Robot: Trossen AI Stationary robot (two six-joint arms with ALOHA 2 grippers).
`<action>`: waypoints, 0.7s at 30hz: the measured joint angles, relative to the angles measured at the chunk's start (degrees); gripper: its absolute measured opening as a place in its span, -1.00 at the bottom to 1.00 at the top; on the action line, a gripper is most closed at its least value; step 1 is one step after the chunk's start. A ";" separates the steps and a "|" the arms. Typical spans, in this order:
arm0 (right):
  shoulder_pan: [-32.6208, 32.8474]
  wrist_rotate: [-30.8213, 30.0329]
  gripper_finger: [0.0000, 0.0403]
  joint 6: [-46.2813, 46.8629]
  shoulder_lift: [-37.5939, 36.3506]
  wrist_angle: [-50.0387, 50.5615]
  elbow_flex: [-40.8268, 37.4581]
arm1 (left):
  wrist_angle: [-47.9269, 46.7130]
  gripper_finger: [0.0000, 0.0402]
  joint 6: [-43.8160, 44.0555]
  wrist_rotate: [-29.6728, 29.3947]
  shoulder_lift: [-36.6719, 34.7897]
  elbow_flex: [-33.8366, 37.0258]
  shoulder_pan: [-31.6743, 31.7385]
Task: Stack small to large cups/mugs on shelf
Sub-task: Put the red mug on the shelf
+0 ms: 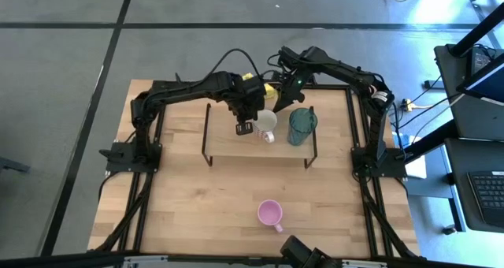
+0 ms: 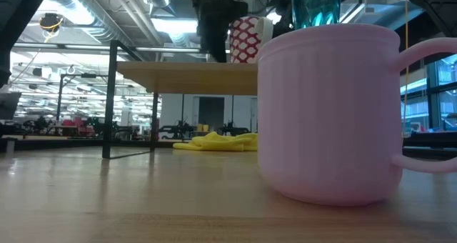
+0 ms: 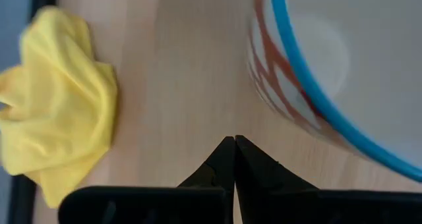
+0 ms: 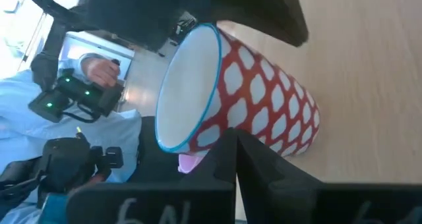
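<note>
The white mug with a red lattice and blue rim (image 1: 265,123) and the teal cup (image 1: 302,126) stand upright side by side on the wooden shelf (image 1: 236,147). The pink mug (image 1: 270,213) stands on the table near its front edge, close to the low camera (image 2: 328,114). My left gripper (image 1: 244,128) is shut and hangs just left of the white mug (image 3: 316,85), with a gap between them. My right gripper (image 1: 277,94) is shut at the mug's far side, its tips (image 4: 235,137) close to the mug's wall (image 4: 264,112). My right gripper's shut tips show in front of the white mug's patterned wall (image 4: 224,128) in its wrist view. I cannot tell whether they touch it. The mug stands with its base on the shelf.
A yellow cloth (image 3: 59,105) lies on the table behind the shelf (image 2: 214,141). The shelf's left half is bare board on thin dark legs (image 2: 111,100). A person in a blue sleeve (image 4: 39,85) shows beyond the table.
</note>
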State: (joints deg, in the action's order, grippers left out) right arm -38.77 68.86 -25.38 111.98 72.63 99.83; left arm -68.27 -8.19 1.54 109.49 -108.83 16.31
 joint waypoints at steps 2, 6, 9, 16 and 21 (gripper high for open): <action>0.10 -0.71 -0.97 -0.26 0.00 0.51 0.00 | 0.33 -0.99 -0.02 0.07 0.00 1.32 -0.04; 0.10 -3.39 -0.97 -0.30 0.00 0.66 0.00 | -0.55 -0.99 0.13 0.09 -0.22 1.87 -0.06; 0.10 -4.37 -0.97 -0.36 0.00 0.59 0.00 | -0.51 -0.99 1.71 0.05 -1.59 1.87 -0.42; -0.16 -5.27 -0.97 -0.42 0.00 -0.72 0.00 | 0.10 -0.99 6.33 0.09 -4.28 1.85 -3.57; -0.34 -5.27 -0.97 -0.44 0.00 -1.36 0.00 | 2.32 -0.99 7.94 0.09 -4.31 1.85 -5.11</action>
State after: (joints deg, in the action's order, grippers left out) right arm -39.11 63.59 -25.82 111.98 71.27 99.83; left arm -65.95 -0.25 1.63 105.19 -106.98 11.20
